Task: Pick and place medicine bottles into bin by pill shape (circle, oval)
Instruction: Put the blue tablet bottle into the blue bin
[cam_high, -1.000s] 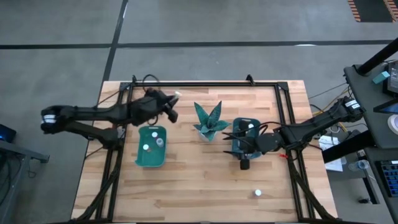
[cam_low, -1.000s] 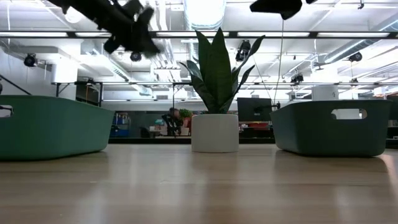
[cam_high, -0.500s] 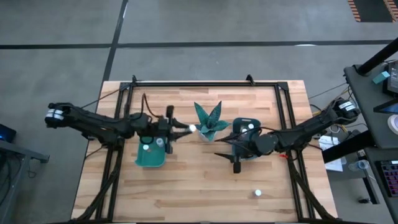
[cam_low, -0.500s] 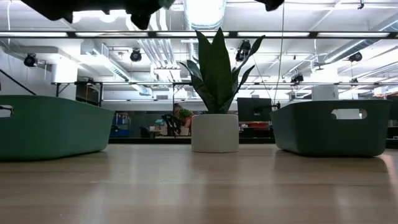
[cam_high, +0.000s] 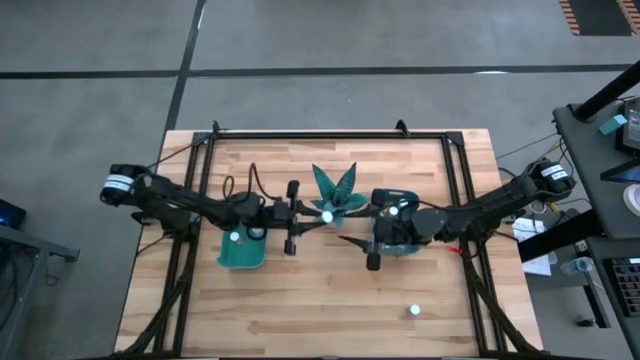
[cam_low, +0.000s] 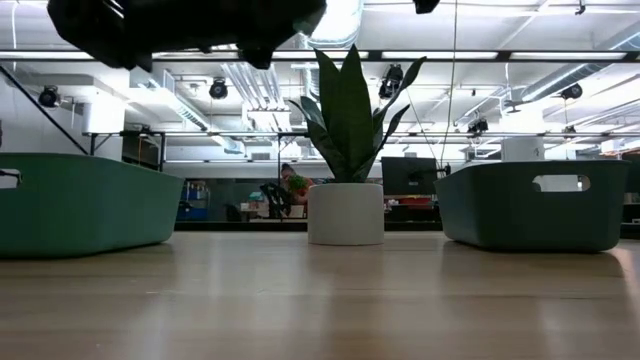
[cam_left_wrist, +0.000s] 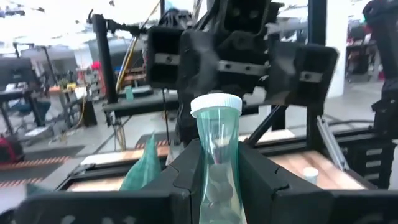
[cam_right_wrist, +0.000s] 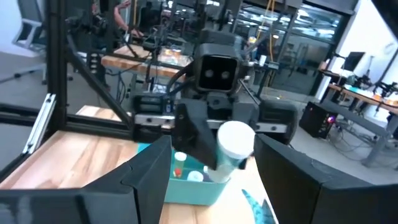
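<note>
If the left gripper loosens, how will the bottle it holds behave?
The medicine bottle looks tall, narrow and smooth, so it may slip between the left gripper's fingers. Its round body would likely roll once lying on the table. It probably weighs little.

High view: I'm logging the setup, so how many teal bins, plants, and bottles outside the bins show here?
Teal bins: 2, the left bin and the right bin.
Plants: 1, the plant.
Bottles outside bins: 2, the held bottle in the left tool and the loose bottle.
Total: 5.
</note>
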